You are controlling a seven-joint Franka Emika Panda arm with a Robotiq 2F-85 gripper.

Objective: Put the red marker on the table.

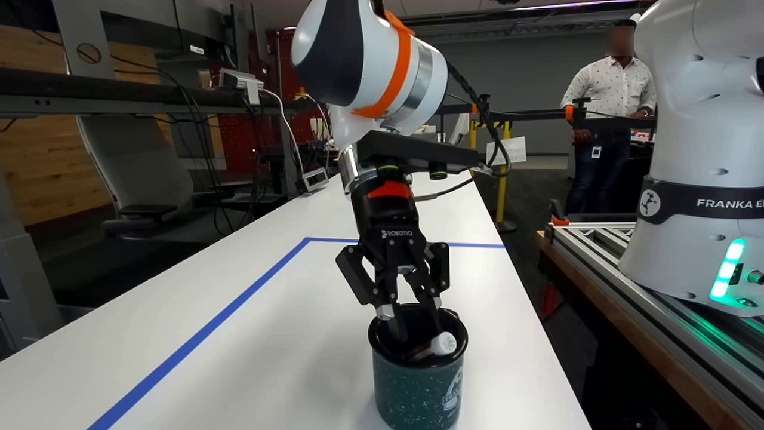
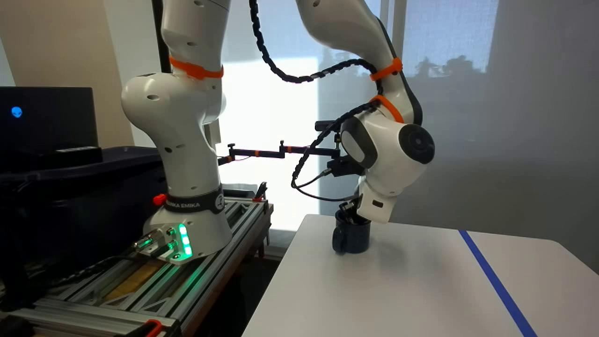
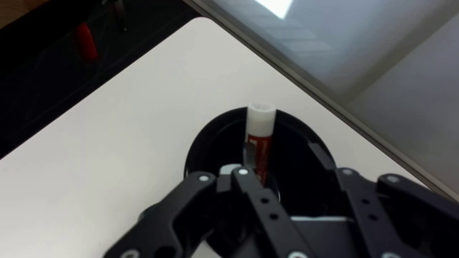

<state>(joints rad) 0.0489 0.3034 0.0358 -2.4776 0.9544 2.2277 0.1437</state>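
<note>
The red marker leans inside the dark teal cup, its white end up at the rim. In the wrist view the marker has a white top and red body; its lower end is hidden. The cup stands upright on the white table; it also shows in an exterior view. My gripper is open with both fingertips down in the cup. In the wrist view the gripper has its left fingertip overlapping the marker; I cannot tell if they touch. The right fingertip is apart from it.
A blue tape line runs along the table. The cup's handle faces the robot's side. The grey bench with the robot base stands beside the table. A window wall lies past the table's edge. A person stands behind.
</note>
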